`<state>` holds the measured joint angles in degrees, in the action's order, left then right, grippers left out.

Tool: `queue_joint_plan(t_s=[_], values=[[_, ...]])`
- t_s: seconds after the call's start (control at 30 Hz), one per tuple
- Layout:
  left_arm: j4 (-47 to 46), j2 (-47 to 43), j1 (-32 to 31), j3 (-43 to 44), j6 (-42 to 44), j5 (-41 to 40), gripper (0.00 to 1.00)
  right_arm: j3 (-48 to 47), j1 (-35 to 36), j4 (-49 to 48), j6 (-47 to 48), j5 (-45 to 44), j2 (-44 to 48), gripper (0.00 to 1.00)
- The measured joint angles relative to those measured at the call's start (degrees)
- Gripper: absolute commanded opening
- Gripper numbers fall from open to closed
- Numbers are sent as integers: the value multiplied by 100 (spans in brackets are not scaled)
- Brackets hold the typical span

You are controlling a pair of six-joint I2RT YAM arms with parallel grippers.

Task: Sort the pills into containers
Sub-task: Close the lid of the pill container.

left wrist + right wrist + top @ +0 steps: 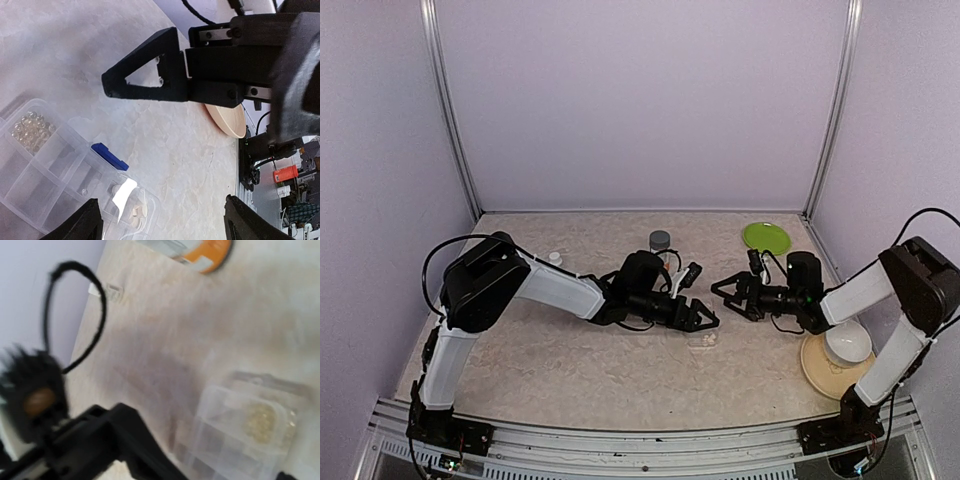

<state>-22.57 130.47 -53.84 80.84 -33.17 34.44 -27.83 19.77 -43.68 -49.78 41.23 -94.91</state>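
The clear pill box (703,340) lay on the tabletop (570,370), just beside the left gripper (705,318), spread and empty. The right gripper (723,298), likewise spread, faced it closely. We feared the two might collide and knock the box.

Enclosed at the back and both sides by plain pale-lilac walls (640,100), met at the rear corners by two slim aluminium uprights (449,110). Floored by a beige, marble-veined tabletop (570,370), bordered along the near edge by a slotted metal rail (650,442). Lit evenly, with soft, faint shadows.
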Motion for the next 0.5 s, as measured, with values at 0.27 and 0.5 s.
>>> queue_joint_plan(t_s=[0.27, 0.5], values=[[-11, 17, 0, 11, 0, 4, 80, -138, -2, 428, 111, 94, 402, 100], [-13, 17, 0, 11, 0, 2, 80, -332, 197, 592, 101, 236, 326, 100]])
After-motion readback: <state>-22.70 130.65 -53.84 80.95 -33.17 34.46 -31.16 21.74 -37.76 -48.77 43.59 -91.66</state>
